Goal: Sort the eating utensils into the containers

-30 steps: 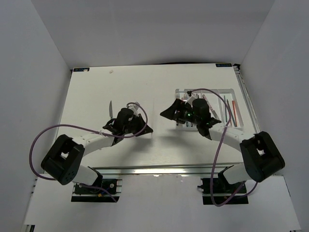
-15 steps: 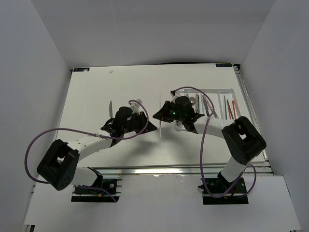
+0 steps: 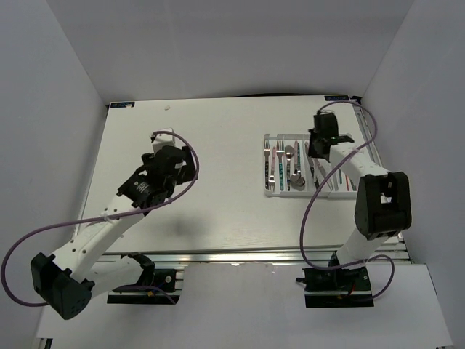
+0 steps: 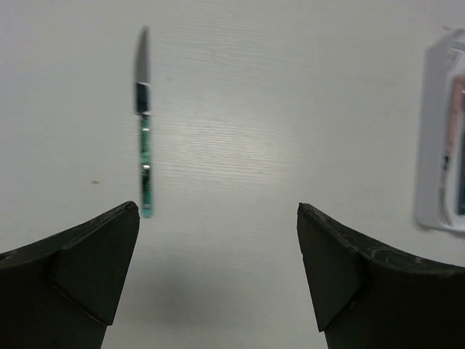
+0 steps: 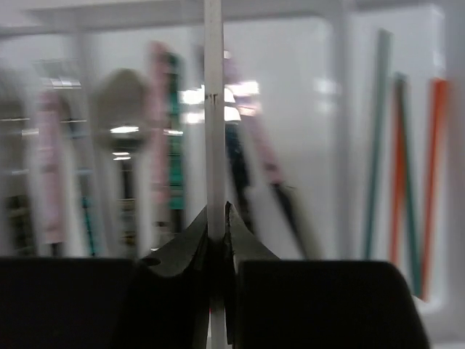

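A knife with a teal handle (image 4: 144, 156) lies on the white table, blade pointing away. It is ahead and to the left of my left gripper (image 4: 216, 218), which stands open and empty over bare table (image 3: 166, 156). My right gripper (image 5: 216, 225) is shut on a thin white stick (image 5: 213, 109) and holds it over the white tray (image 3: 266, 163) at the far right (image 3: 318, 149). In the tray's compartments lie forks (image 3: 270, 163), spoons (image 5: 122, 131), pink- and teal-handled pieces (image 5: 166, 123), and green (image 5: 378, 131) and red chopsticks (image 5: 436, 145). The right wrist view is blurred.
The tray's left end (image 4: 439, 145) shows at the right edge of the left wrist view. White walls close in the table on three sides. Purple cables loop off both arms.
My left gripper has opened and swung left and away, over the knife's spot. My right gripper has shut on the white stick and carried it right, over the tray.
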